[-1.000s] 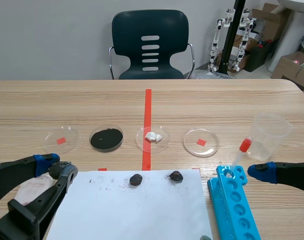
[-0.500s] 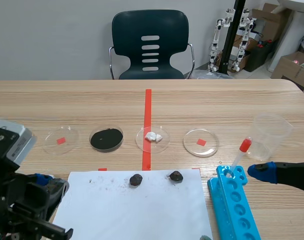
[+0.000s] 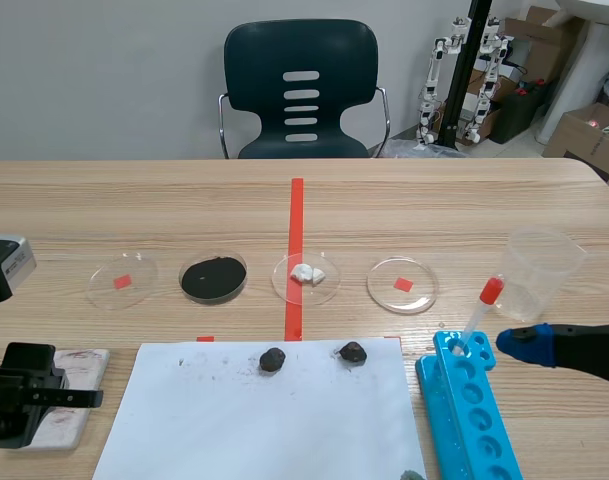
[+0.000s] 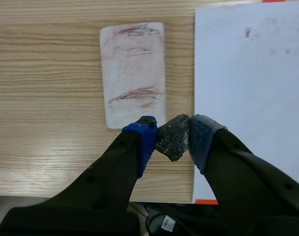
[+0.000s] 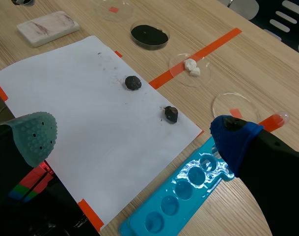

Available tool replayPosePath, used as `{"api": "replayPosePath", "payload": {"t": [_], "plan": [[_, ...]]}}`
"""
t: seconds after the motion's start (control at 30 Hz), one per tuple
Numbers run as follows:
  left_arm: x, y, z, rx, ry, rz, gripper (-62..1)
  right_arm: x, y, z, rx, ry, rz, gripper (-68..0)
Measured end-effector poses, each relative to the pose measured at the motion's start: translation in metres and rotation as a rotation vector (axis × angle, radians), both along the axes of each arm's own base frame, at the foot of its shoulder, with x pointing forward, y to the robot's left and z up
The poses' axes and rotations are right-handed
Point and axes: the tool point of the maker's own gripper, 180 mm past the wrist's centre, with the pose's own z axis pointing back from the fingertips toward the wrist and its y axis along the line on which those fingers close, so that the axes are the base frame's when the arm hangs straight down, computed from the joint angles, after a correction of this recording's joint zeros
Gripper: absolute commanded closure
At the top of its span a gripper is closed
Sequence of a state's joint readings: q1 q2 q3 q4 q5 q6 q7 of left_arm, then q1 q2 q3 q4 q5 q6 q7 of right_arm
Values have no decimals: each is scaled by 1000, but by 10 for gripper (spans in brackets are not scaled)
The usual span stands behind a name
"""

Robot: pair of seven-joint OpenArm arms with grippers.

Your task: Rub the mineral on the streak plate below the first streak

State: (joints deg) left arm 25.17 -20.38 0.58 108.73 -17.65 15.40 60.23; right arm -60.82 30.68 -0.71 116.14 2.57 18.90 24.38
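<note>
My left gripper point(image 4: 172, 131) is shut on a dark grey mineral point(image 4: 172, 143), held over the wood just off the near corner of the white streak plate point(image 4: 133, 73). The plate carries reddish-brown streaks at its far end, middle and near part. Beside it lies the white paper sheet point(image 4: 252, 88). In the scene view the left arm point(image 3: 19, 400) sits low at the left, partly over the streak plate point(image 3: 72, 385). My right gripper point(image 5: 134, 137) stands open, with nothing between its fingers; it hangs beside the blue well tray point(image 3: 469, 410).
Two dark minerals point(image 3: 273, 360) point(image 3: 352, 351) lie at the paper's far edge. Behind them stands a row of petri dishes, one with black powder point(image 3: 213, 277), one with white bits point(image 3: 306, 274). A red-capped dropper point(image 3: 481, 312) and a plastic cup point(image 3: 542, 272) stand at the right.
The left arm has swung from lying across the plate to low at the table's left, turning its gripper downward. The streak plate now shows. The right arm has not moved.
</note>
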Motion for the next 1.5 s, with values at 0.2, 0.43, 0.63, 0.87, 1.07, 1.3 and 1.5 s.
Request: {"api": "replayPosePath", "payload": {"t": [0.2,0.43,0.63,0.87,1.07,1.3,1.5], "plan": [[0,16,-24,8,120,50,-66,0,0,0,0,0,0,-679],[10,20,-34,-10,155,54,-66,0,0,0,0,0,0,-679],[10,30,-52,-18,216,73,-66,0,0,0,0,0,0,-679],[9,33,-64,-34,255,81,-66,0,0,0,0,0,0,-679],[9,33,-67,-42,252,84,-66,0,0,0,0,0,0,-679],[9,40,-73,-29,262,99,-66,0,0,0,0,0,0,-679],[13,41,-72,-23,235,97,-66,0,0,0,0,0,0,-679]]}}
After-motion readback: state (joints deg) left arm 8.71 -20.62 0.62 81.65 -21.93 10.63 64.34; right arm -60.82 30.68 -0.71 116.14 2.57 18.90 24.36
